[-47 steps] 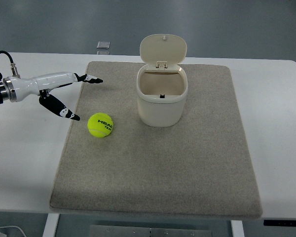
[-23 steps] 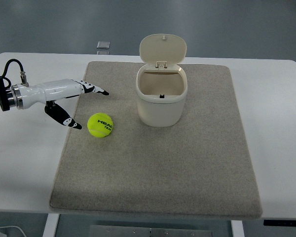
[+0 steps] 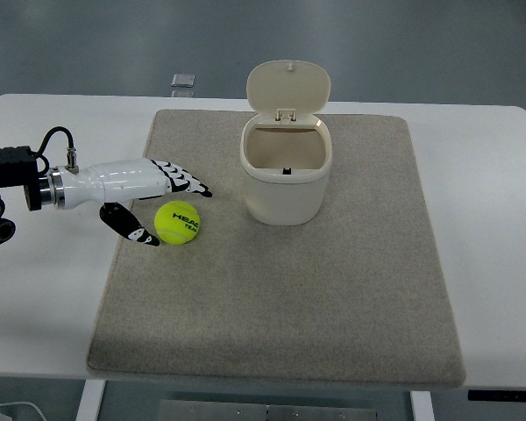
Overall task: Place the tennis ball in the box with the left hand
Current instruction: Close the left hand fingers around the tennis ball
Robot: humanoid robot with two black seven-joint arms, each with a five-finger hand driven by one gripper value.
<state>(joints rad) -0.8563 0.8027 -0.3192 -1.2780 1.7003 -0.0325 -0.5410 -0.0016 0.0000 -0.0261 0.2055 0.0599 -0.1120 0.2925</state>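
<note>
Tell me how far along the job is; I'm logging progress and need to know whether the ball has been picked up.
Not picked up. Done: the box stands with its lid open on the mat. In hand: the left robot hand is open around the tennis ball, fingers above it and thumb to its left, with no grasp visible. Left: closing on the ball, lifting it, and dropping it into the box.

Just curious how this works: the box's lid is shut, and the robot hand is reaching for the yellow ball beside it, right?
Not quite. The top view shows the box with its lid flipped open, standing upright behind it. The rest holds: the left robot hand reaches around the yellow tennis ball.
</note>
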